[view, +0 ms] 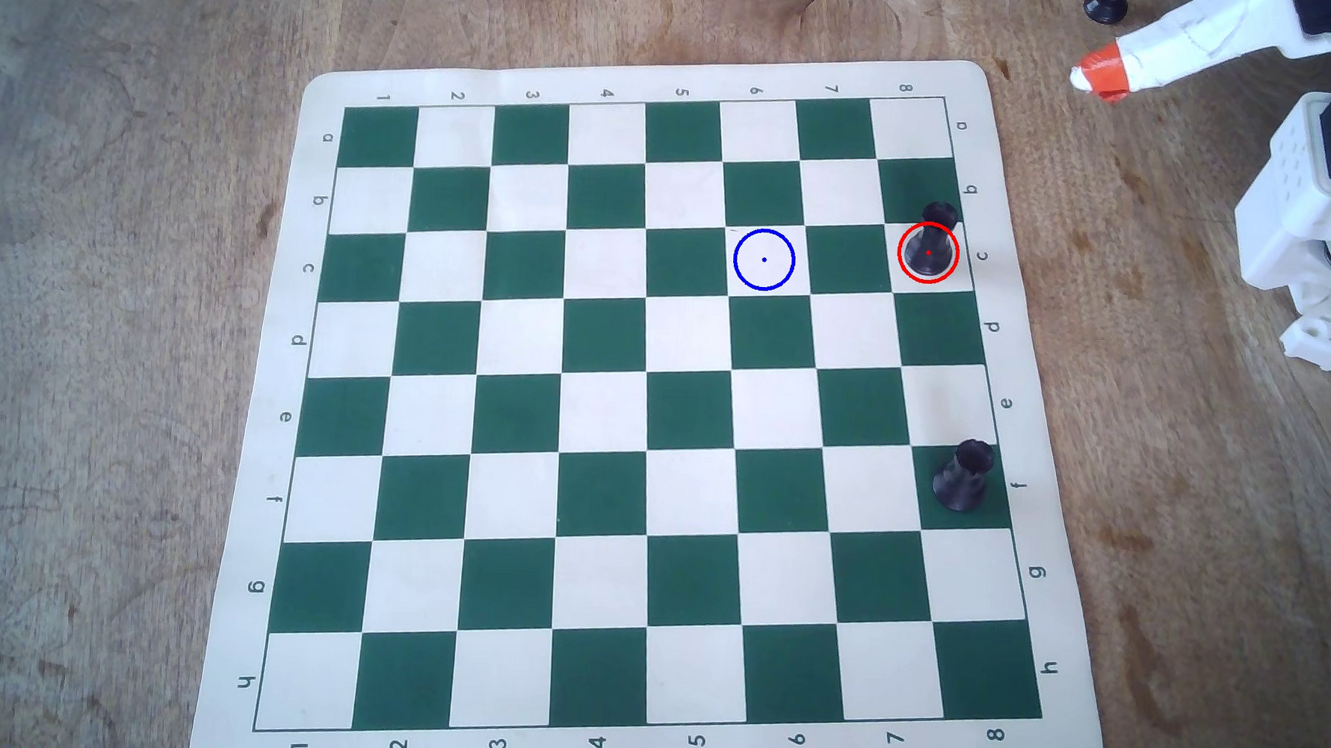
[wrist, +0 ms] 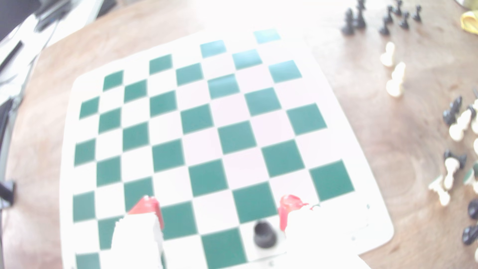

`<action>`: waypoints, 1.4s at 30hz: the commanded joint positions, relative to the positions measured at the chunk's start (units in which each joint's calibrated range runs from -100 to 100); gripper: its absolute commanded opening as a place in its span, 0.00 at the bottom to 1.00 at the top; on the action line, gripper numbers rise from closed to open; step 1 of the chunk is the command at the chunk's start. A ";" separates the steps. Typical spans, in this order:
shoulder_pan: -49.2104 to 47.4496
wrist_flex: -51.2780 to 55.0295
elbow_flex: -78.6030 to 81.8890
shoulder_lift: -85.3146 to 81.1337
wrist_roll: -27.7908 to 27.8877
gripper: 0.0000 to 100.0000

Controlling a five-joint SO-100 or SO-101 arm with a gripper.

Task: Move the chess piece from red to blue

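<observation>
The chess piece (view: 930, 246), small and black, stands inside the red circle (view: 900, 252) on a white square at the board's right edge in the overhead view. The blue circle (view: 737, 258) lies two squares to its left, with nothing in it. My gripper (view: 1099, 73), white with orange tips, hovers off the board beyond its top right corner, well away from the piece. In the blurred, overexposed wrist view the gripper (wrist: 218, 204) is open, its red-tipped fingers (wrist: 146, 205) wide apart, and the chess piece (wrist: 263, 234) shows low down near the right finger.
A stouter black piece (view: 962, 476) stands on a green square three rows below the red circle. The arm's white base (view: 1321, 232) and cables sit right of the board. Several loose black and white pieces (wrist: 394, 77) crowd the wooden table on the right of the wrist view.
</observation>
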 commanded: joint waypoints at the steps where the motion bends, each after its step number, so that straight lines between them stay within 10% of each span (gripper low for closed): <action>1: -0.08 6.09 -7.24 10.24 0.68 0.27; 18: -2.11 8.21 0.19 29.34 1.32 0.19; 25: -1.56 -13.16 15.52 34.44 -1.03 0.20; 42: -0.23 -21.76 19.87 35.71 -1.56 0.19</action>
